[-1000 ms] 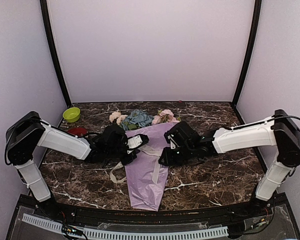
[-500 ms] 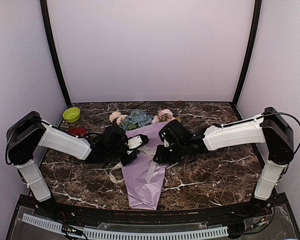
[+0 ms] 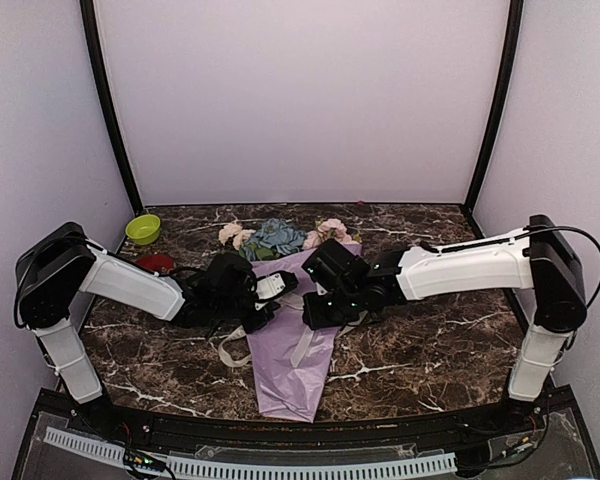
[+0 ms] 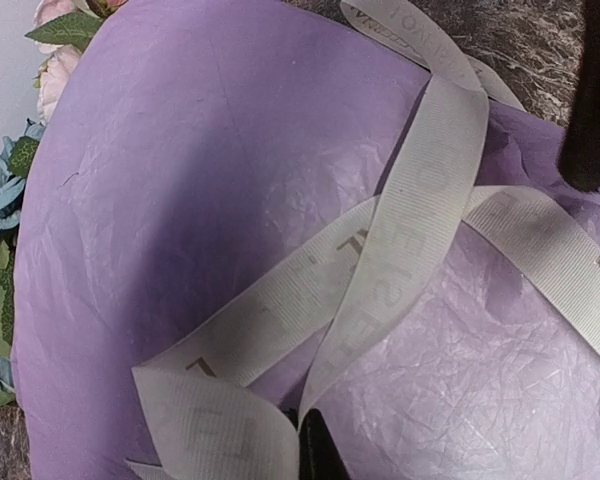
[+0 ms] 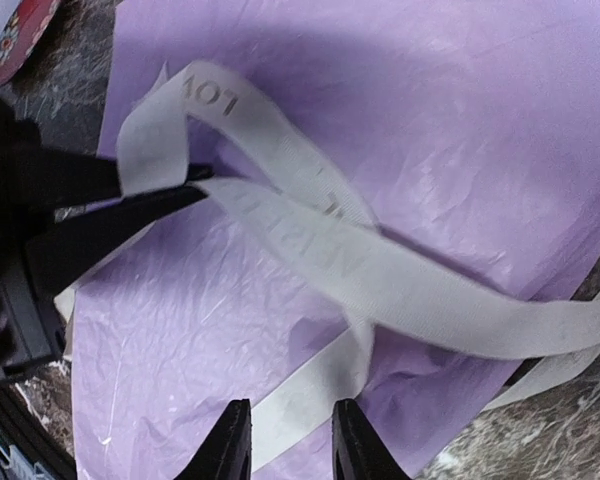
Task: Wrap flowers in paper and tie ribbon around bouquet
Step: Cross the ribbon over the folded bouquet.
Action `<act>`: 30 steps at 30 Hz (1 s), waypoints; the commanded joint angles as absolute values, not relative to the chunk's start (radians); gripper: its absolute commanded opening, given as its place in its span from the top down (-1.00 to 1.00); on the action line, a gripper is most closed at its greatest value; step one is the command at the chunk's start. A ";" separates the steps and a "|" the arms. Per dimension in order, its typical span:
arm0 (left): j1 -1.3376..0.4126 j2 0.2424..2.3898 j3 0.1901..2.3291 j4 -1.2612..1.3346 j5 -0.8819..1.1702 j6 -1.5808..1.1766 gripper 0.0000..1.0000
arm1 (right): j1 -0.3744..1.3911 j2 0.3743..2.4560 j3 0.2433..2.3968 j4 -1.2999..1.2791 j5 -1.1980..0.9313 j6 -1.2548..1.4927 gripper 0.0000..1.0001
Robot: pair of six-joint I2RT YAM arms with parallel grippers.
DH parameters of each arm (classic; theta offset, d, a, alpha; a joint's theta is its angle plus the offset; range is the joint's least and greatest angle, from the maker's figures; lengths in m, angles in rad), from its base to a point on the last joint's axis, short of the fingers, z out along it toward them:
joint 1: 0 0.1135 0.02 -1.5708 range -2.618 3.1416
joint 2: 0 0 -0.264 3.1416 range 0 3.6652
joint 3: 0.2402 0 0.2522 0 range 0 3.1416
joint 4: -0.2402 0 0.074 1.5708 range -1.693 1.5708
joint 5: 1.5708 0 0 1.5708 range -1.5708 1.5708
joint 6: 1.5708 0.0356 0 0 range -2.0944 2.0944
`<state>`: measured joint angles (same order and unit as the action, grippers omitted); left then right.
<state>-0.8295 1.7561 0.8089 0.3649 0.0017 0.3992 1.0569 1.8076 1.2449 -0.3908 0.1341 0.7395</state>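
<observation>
A bouquet (image 3: 292,355), a cone-shaped bundle of creased lilac-purple paper (image 4: 180,200), is laid on the dark, white-veined marble table (image 3: 430,345) between the two arms. Its narrow tip is pointed toward the near edge. The flowers (image 3: 275,238), pale pink and cream rose heads with one dusty-blue ruffled bloom and green leaves, are seen at its wide far end. A long, flat cream-beige fabric ribbon (image 4: 420,200) with faint printed lettering is draped over the middle of the cone. Two of its strands are crossed on top of the paper, and a loop of it is spread on the marble just beside the cone's left edge.

The left gripper (image 3: 278,288) is held low at the cone's left side, and its jaws are clamped tight on a fold of the ribbon, as is seen from both wrist views. The right gripper (image 5: 292,440) is lowered over the cone's right side, near the left one but apart from it. Its black fingers (image 5: 230,440) are set partly apart, and one strand of the ribbon is run between them. Whether that strand is pinched or merely straddled cannot be told.

A small lime-green bowl (image 3: 143,229) and a small red cup (image 3: 157,263) are set at the table's far left, beyond the left arm.
</observation>
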 commanded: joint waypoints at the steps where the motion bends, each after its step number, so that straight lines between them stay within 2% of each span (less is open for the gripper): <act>1: -0.828 1.759 0.800 0.350 0.008 0.385 1.00 | 1.106 1.770 1.223 -0.405 0.100 0.811 0.42; 5: -0.828 1.759 0.800 0.349 0.008 0.386 1.00 | 1.114 1.746 1.160 -0.356 0.092 0.892 0.40; 14: -0.828 1.759 0.811 0.323 0.012 0.386 1.00 | 1.090 1.811 1.162 -0.301 0.019 0.900 0.38; 17: -0.829 1.755 0.805 0.325 0.011 0.386 1.00 | 1.078 1.808 1.159 -0.294 0.033 0.896 0.28; 24: -0.828 1.758 0.809 0.320 0.011 0.387 1.00 | 1.075 1.794 1.133 -0.314 0.063 0.902 0.24; 30: -0.828 1.758 0.815 0.310 0.012 0.388 1.00 | 1.069 1.848 1.146 -0.296 0.033 0.904 0.12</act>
<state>-0.8295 1.7596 0.8089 0.3393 0.0032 0.3958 1.0767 1.8107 1.1515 -0.3191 0.0406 0.8993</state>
